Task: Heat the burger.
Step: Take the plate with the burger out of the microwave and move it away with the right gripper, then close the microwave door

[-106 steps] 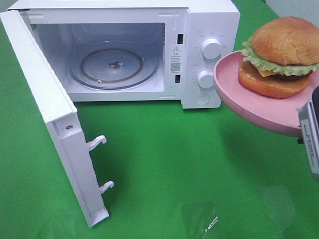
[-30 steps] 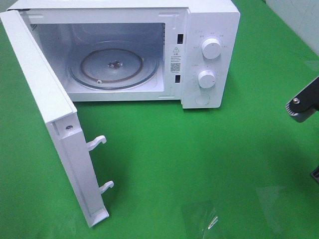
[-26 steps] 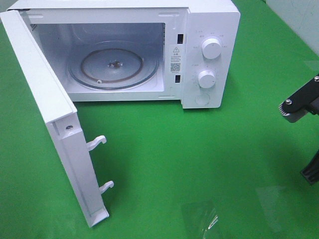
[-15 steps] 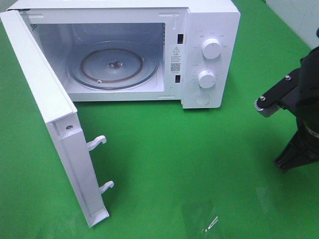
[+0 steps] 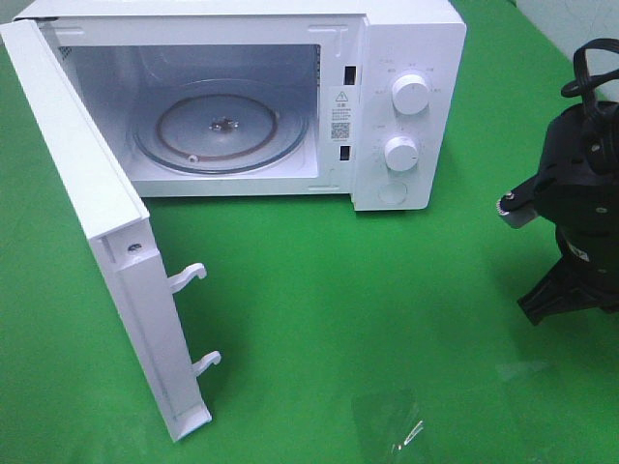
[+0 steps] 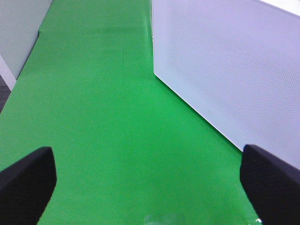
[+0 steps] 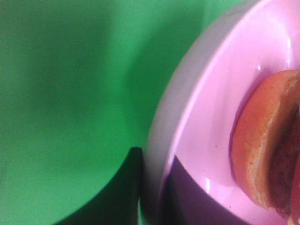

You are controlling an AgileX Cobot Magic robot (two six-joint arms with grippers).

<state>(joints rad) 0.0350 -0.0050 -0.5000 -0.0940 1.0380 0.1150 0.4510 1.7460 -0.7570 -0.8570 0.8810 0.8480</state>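
Because the right tool [image 7: 150, 197] pinched only the plate's [image 7: 197, 122] rim, a tilt risked sliding the burger [image 7: 262, 145] off before the microwave [image 5: 406, 58].

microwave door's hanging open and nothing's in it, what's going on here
The microwave stands with its door swung wide and only the bare glass turntable inside. The right gripper is clamped on the rim of a pink plate carrying the burger, off to the microwave's right. The left gripper is open and holds nothing, beside the door. The burger is not yet in.
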